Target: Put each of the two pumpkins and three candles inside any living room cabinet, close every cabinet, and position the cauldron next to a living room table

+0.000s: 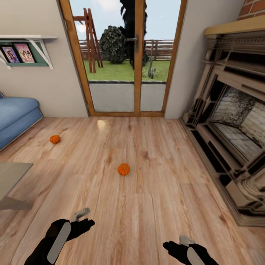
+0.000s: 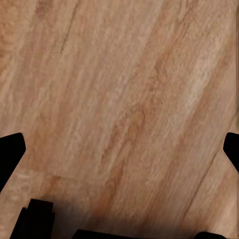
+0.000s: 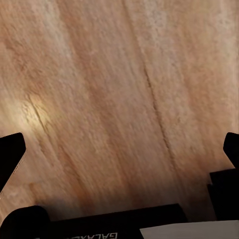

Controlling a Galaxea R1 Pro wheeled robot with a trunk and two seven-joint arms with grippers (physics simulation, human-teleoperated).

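2 pumpkins sit on the living-room wood floor (image 1: 154, 147) ahead of the robot — the nearer pumpkin (image 1: 123, 169) roughly centre, the farther pumpkin (image 1: 55, 139) off to the left, near the blue sofa (image 1: 16, 114). Both are well apart from the arms. The left gripper (image 2: 119, 149) and the right gripper (image 3: 119, 149) hang low over bare boards, each with its fingers spread wide and holding nothing. A glazed door (image 1: 127, 55) stands straight ahead and a fireplace (image 1: 235, 121) to the right (a table corner (image 1: 11, 176) shows at the left edge). The likely trouble from here: round, ribbed pumpkins could roll off if a fingertip nudges one before the jaws close, and the low reach to the floor leaves little margin.
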